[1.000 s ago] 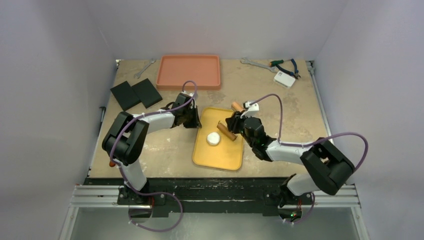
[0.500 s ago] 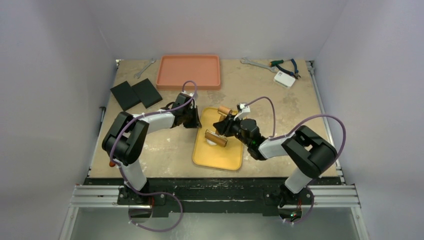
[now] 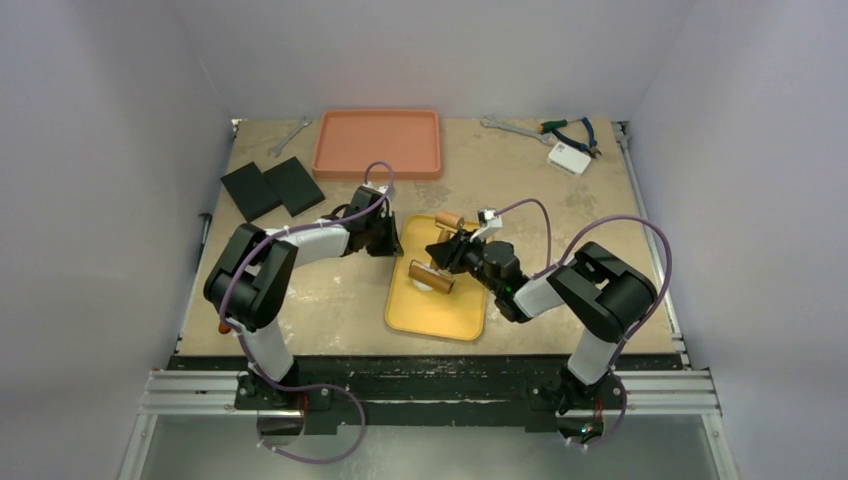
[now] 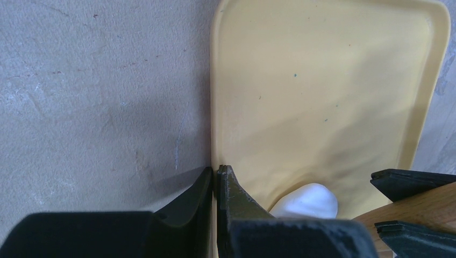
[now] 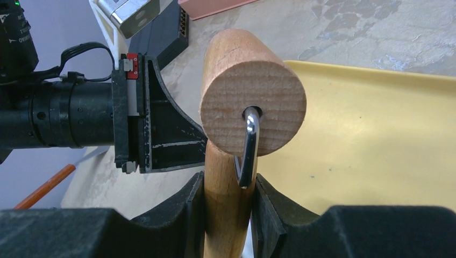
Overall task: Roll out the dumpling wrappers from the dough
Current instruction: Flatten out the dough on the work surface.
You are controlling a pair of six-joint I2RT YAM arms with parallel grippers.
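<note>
Black-jointed right arm folds sharply at the elbow and leans left over the yellow tray (image 3: 440,320) — its hand (image 3: 447,252) clamped on a wooden rolling pin (image 3: 430,277) lying over the white dough (image 4: 306,200). Beyond, the left arm stretches out, its hand (image 4: 216,177) pinched shut on the tray's rim.

Grainy bare-wood roller (image 5: 253,91), shiny metal rod (image 5: 248,150), smooth matt yellow plastic tray (image 4: 322,80); rough mottled tabletop (image 4: 97,80), smooth white dough (image 4: 309,200)

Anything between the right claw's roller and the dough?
Nothing visible. The right claw grips the roller, which is right at the dough on the tray. The left claw pinches the tray's rim beside the dough, out of the path.
</note>
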